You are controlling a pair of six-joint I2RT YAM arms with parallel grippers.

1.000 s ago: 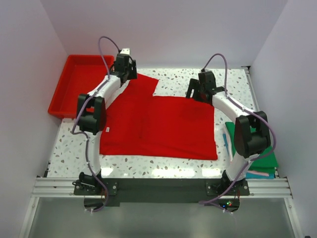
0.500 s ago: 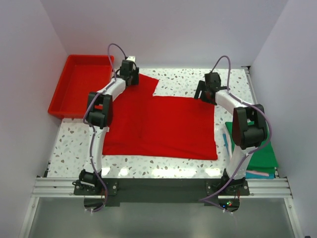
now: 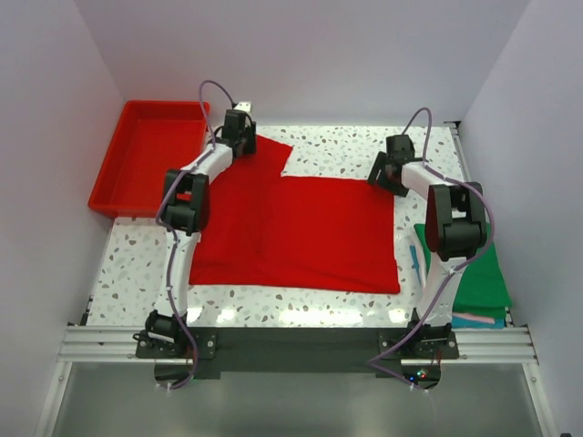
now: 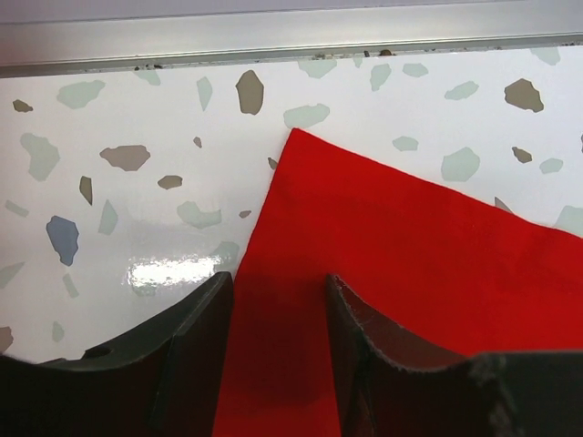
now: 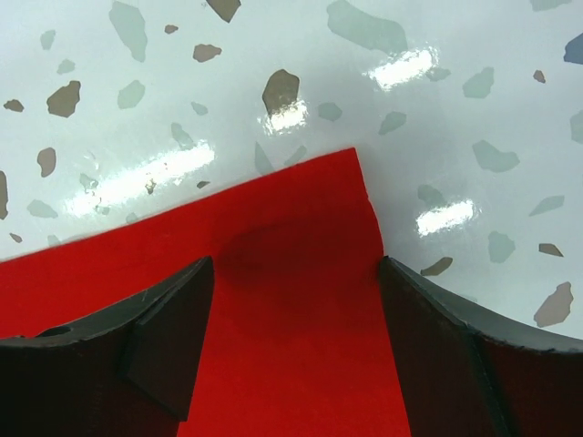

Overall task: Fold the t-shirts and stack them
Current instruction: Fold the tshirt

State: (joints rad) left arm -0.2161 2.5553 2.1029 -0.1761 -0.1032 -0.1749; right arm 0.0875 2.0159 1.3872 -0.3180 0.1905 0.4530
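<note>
On the worktop (image 3: 337, 150) we find the red t-shirt (image 3: 310, 228) spread flat, centre. The left gripper (image 4: 278, 282), jaws moderately apart, straddles its far-left corner; the right gripper (image 5: 293, 264), wide, straddles the far-right corner. We advise pinching cloth only, simultaneously.

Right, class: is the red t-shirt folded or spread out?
Spread: the red t-shirt lies flat over much of the table, one corner jutting out at the far left.
</note>
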